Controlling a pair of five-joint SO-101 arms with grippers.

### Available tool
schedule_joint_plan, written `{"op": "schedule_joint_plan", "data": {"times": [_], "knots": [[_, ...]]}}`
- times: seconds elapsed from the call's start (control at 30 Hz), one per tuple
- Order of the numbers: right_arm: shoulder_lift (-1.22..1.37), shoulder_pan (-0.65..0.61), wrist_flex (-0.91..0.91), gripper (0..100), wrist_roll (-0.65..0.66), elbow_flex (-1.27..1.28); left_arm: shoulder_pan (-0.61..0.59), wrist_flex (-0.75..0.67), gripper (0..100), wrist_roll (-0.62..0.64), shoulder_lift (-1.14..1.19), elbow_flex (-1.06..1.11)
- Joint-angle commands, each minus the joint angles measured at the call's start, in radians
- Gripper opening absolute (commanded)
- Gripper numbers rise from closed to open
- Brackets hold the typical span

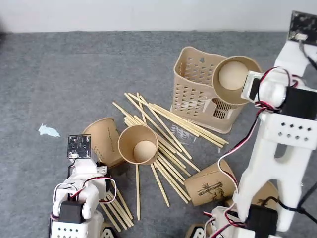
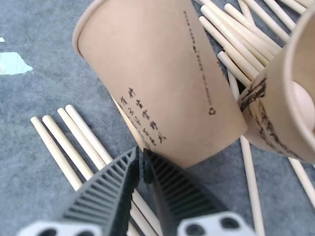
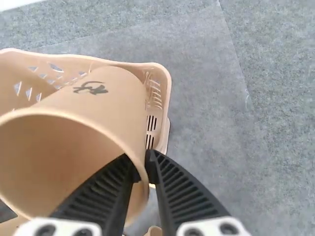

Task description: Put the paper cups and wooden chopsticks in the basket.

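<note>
Paper cups, brown, high view: you have one held cup (image 1: 235, 79) tilted over the right rim of the tan perforated plastic basket (image 1: 195, 84). One mouth-up cup (image 1: 138, 145) and several lying cups (image 1: 103, 140) sit among pale wooden chopsticks (image 1: 171, 136) strewn on the grey felt table (image 1: 74, 74).
Left wrist view: your left gripper (image 2: 141, 160), jaws pressed nearly together, just beside the base of a lying cup (image 2: 162, 83).
Right wrist view: your right gripper (image 3: 139, 164) pinches the wall of the held cup (image 3: 88, 98) above the basket (image 3: 156, 93).

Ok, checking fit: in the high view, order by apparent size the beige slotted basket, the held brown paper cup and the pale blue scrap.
1. beige slotted basket
2. brown paper cup, though held nearer the camera
3. pale blue scrap
</note>
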Motion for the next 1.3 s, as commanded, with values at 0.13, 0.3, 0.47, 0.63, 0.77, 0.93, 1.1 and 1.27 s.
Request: {"op": "schedule_joint_plan", "data": {"times": [0.13, 0.3, 0.47, 0.63, 0.77, 0.93, 1.1, 1.27], "knots": [[0.027, -0.002, -0.016, 2.9, -0.008, -0.054, 0.000, 0.003, 1, -0.003, -0.017, -0.008], [0.079, -0.005, -0.074, 12.7, -0.009, -0.057, 0.000, 0.003, 1, -0.003, -0.017, -0.008], [0.081, -0.010, -0.213, 13.3, -0.009, -0.057, 0.000, 0.003, 1, -0.003, -0.017, -0.008], [0.088, -0.010, -0.355, 13.3, -0.011, -0.057, 0.000, 0.003, 1, -0.003, -0.017, -0.008], [0.090, -0.045, -0.421, 13.3, -0.011, -0.057, 0.000, 0.003, 1, -0.003, -0.017, -0.008], [0.091, -0.096, -0.433, 13.3, -0.011, -0.052, 0.000, 0.003, 1, -0.003, -0.017, -0.008], [0.099, -0.099, -0.427, 13.3, -0.011, -0.031, 0.000, 0.003, 1, -0.003, -0.017, -0.008], [0.159, -0.074, -0.386, 11.0, -0.011, -0.031, 0.000, 0.003, 1, -0.003, -0.017, -0.008]]}}
